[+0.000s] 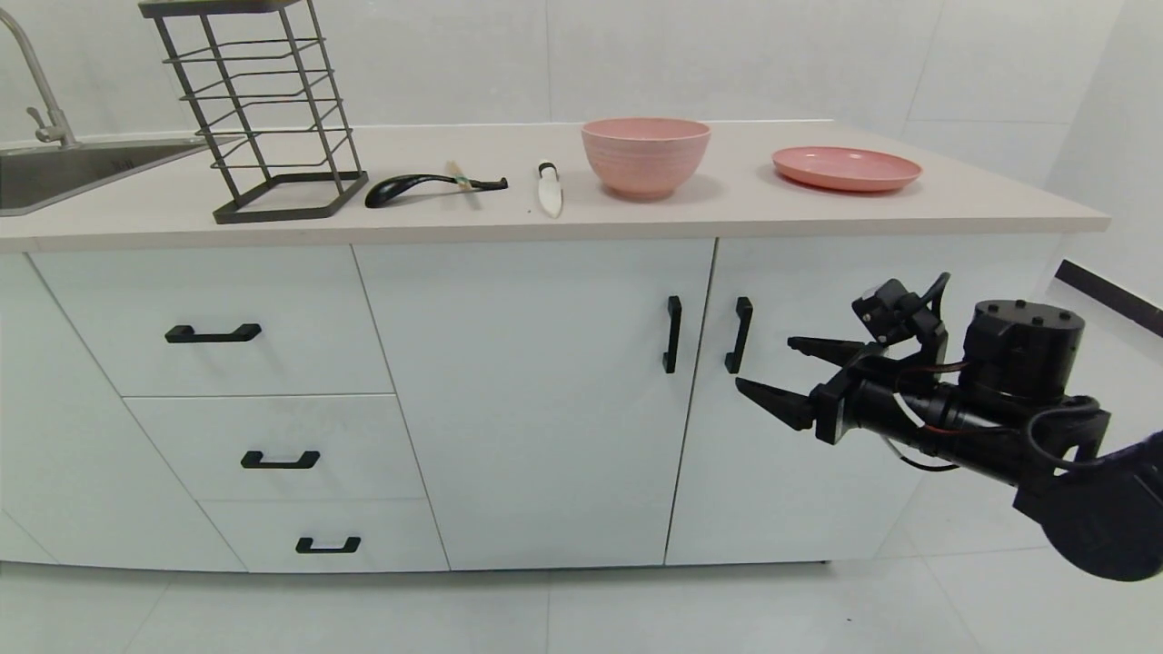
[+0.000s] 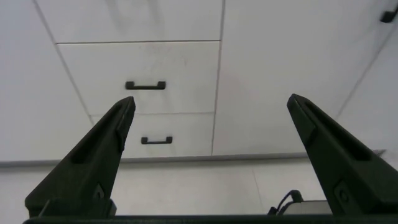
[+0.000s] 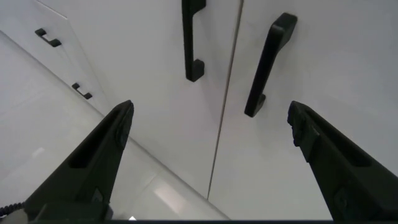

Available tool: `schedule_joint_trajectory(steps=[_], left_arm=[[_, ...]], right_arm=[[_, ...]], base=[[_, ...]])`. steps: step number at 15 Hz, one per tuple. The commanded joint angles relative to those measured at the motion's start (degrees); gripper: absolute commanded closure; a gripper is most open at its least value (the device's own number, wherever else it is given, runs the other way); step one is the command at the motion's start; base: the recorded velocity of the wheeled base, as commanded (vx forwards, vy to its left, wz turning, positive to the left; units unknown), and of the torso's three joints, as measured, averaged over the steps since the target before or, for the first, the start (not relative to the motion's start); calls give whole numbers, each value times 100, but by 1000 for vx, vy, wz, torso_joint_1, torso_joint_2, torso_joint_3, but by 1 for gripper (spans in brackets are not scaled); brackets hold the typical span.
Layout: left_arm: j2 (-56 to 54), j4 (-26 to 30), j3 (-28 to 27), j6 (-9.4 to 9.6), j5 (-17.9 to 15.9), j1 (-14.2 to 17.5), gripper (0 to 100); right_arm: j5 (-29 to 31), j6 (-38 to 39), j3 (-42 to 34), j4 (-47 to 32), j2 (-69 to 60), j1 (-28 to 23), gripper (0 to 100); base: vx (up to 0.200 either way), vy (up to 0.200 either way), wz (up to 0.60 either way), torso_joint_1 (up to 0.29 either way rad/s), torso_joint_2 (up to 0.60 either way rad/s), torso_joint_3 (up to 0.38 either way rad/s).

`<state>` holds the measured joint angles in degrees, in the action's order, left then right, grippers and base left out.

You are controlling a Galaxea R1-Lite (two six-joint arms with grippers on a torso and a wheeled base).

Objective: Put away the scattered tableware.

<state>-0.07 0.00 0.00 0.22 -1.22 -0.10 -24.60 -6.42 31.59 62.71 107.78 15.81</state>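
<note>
Along the worktop (image 1: 999,213), left to right: sink (image 1: 64,168), dish rack (image 1: 273,109), spoon (image 1: 400,188), knife (image 1: 549,191), bowl (image 1: 645,156), plate (image 1: 847,168). Below the dish rack lie drawers (image 1: 273,300), below the bowl cabinet doors (image 1: 545,409).

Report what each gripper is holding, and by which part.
Nothing is held. The left gripper and the right gripper are both open and empty.
</note>
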Motion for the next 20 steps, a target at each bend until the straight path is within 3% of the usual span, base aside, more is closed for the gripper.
schedule_joint_trajectory(steps=[1,2,3,4,5,7,8,11,15,17,19,20], left_arm=[[7,-9,0,31,-274,1,0],[7,-62,0,127,-432,1,0],[7,-633,-114,101,-432,1,0],[60,-1433,-686,40,-537,10,0],[324,-1433,-1248,31,-792,45,0],[781,-1134,-1749,-48,-1267,-78,0],[1264,-1143,-1916,-136,-1478,-298,0],[2653,-1178,-2593,-22,-2075,-808,0],[3672,-1222,-2628,57,-2532,-948,0],[4129,-1266,-2646,435,-2743,-1133,0],[4833,-1310,-2672,1094,-2814,-1616,0],[5175,-1424,-2707,1129,-2822,-1880,0]], right_arm=[[-18,-8,-267,128,-29,36,0],[-18,-8,-452,207,-134,62,0],[-18,-8,-610,224,-257,54,0],[-27,-8,-759,233,-371,36,0],[-27,-8,-812,233,-442,27,0],[-36,-8,-829,259,-486,10,0],[-45,-8,-821,303,-477,10,0],[-124,-17,-882,321,-486,10,0],[-124,-8,-996,470,-486,10,0],[-159,-8,-970,470,-486,27,0],[-405,-26,-979,488,-486,1,0],[-423,-26,-988,549,-468,1,0]], base=[[0,0,0,0,0,0],[0,0,0,0,0,0],[0,0,0,0,0,0],[0,0,0,0,0,0],[0,0,0,0,0,0],[0,0,0,0,0,0],[0,0,0,0,0,0],[0,0,0,0,0,0],[0,0,0,0,0,0],[0,0,0,0,0,0],[0,0,0,0,0,0],[0,0,0,0,0,0]])
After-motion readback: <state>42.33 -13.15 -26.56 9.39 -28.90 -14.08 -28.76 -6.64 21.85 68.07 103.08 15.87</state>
